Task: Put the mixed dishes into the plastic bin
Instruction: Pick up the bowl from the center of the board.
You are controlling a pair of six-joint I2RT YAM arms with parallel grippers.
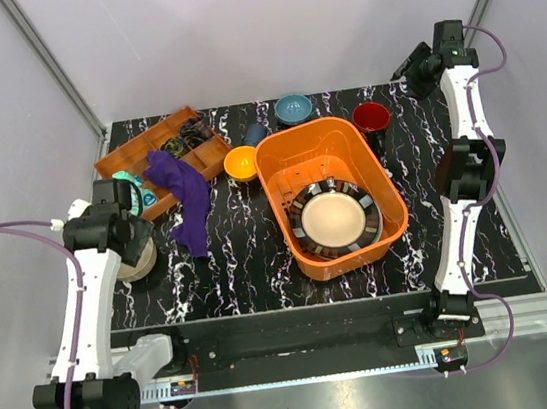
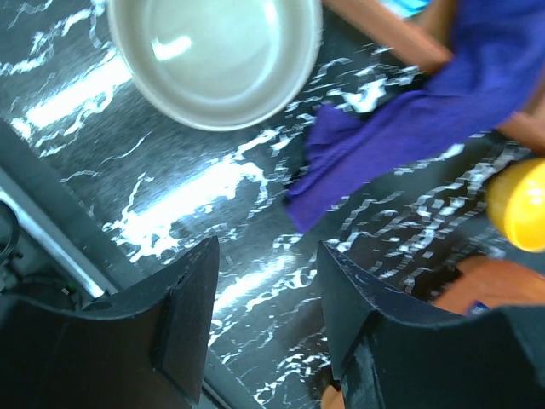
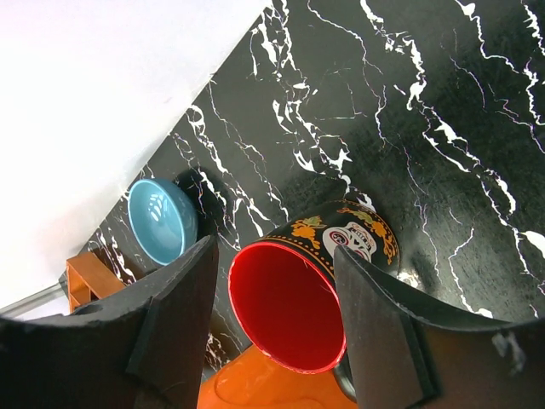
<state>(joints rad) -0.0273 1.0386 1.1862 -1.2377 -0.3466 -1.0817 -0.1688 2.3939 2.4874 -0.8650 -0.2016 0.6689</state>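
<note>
Sitting right of centre on the black marbled table (image 1: 240, 259), the plastic bin (image 1: 284, 168) holds one dish: the dark striped-rim plate (image 1: 335, 219), lying flat on its slotted bottom. The orange-yellow bowl (image 1: 241, 163) stands just beside the bin's left wall. The small blue bowl (image 1: 293, 109) sits behind the bin near the back edge, and the red mug (image 1: 371, 117) stands upright just beside the bin's back right corner. The mug's outside is black with a painted skull pattern.

The left gripper (image 2: 268, 247) hangs over bare table at the left side, released, with nothing between its fingers. The beige bowl (image 2: 217, 51) lies just ahead of it in the wrist view, upright and empty. A purple cloth (image 1: 183, 191) drapes from the compartment tray (image 1: 161, 154) down onto the table, between the beige bowl and the orange-yellow bowl.

The right gripper (image 3: 274, 247) is over the far right corner, also released. Its wrist view looks down into the mug's mouth, framed between the two fingers, neither of which touches it.
</note>
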